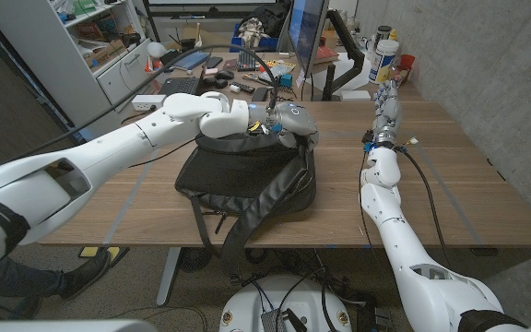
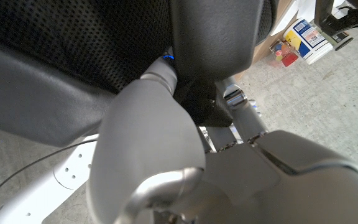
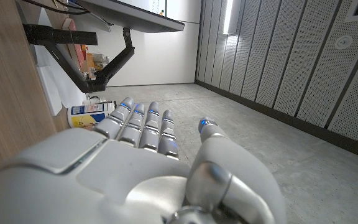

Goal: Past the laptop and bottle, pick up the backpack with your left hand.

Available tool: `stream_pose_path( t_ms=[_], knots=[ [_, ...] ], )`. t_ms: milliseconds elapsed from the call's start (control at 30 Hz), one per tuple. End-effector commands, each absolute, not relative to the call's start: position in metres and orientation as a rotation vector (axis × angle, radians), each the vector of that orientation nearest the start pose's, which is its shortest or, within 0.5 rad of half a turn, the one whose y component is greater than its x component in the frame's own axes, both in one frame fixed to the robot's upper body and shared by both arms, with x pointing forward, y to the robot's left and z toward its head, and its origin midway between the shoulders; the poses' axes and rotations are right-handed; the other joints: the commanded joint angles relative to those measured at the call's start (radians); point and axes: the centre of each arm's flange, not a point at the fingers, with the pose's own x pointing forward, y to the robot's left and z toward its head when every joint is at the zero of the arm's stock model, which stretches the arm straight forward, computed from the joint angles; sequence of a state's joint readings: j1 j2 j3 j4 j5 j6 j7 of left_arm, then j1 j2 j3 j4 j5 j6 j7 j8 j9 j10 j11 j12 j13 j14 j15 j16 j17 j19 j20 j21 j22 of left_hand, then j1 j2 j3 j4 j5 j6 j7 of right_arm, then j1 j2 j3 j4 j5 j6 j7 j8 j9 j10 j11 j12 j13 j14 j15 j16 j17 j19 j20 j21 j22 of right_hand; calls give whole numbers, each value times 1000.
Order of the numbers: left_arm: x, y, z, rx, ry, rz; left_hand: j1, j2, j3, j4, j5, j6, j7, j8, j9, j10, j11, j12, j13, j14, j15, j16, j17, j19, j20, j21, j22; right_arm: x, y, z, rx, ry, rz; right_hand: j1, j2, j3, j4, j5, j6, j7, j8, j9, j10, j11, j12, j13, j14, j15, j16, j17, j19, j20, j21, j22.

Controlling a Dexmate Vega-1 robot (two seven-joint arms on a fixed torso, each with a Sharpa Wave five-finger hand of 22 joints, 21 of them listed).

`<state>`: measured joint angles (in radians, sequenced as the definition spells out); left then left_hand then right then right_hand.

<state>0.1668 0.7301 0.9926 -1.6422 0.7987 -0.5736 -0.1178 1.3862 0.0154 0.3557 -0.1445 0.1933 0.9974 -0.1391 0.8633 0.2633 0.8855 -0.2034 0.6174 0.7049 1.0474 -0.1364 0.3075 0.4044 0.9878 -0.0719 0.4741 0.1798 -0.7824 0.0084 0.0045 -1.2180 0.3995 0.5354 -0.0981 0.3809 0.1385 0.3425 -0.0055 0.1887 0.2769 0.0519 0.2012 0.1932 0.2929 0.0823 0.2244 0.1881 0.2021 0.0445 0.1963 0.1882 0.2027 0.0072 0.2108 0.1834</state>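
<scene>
Right robot hand (image 3: pixel 160 155) empty, fingers (image 3: pixel 143 124) straight, above wooden table (image 3: pixel 5 93).

Both arms are cased in smooth, glossy white shells, jointed in rounded segments, with black cuffs at the near ends. The left hand (image 1: pixel 279 120) is grey metal with a rounded knuckle housing (small blue lights glint at its joints), and a dark cable arcs over it. The right hand (image 1: pixel 387 100) is silver-grey, its segmented fingers (image 3: pixel 143 124) carrying blue marks, and a thin black cable trails from its wrist.

Even indoor light, soft shadows, wide-angle bending at head view edges, left wrist close-up mostly sharp.
</scene>
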Motion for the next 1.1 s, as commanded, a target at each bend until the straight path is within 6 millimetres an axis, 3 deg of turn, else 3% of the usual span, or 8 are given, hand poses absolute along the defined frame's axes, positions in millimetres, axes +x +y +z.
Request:
stream_pose_path(
  t_ms=[33,1000,1100],
  knots=[
    [522,57,126,1982,-1399,-481,6,20,12,12,11,39,37,9,22,13,2,-3,4,53,-96,0,11,5,-11,8,0,635,-273,37,459,-933,-103,8,-2,8,-2,6,14,1,0,1,9,3,3,3,9,0,-1,5,4,2,-2,5],
    [497,88,163,1859,-1432,-259,-5,7,31,10,21,42,25,19,25,24,1,-17,19,82,-96,-20,8,-10,-6,3,0,628,-268,42,426,-938,-94,8,-4,9,-4,6,20,1,2,1,21,3,6,3,17,-3,0,4,7,-2,-1,5],
    [495,89,167,1847,-1433,-240,-6,4,32,10,22,45,21,19,23,27,1,-18,21,82,-98,-23,9,-11,-6,3,0,629,-267,41,427,-938,-92,11,-5,10,-6,6,28,-2,4,1,40,0,13,3,35,-13,5,3,14,-12,1,5]
  ],
)
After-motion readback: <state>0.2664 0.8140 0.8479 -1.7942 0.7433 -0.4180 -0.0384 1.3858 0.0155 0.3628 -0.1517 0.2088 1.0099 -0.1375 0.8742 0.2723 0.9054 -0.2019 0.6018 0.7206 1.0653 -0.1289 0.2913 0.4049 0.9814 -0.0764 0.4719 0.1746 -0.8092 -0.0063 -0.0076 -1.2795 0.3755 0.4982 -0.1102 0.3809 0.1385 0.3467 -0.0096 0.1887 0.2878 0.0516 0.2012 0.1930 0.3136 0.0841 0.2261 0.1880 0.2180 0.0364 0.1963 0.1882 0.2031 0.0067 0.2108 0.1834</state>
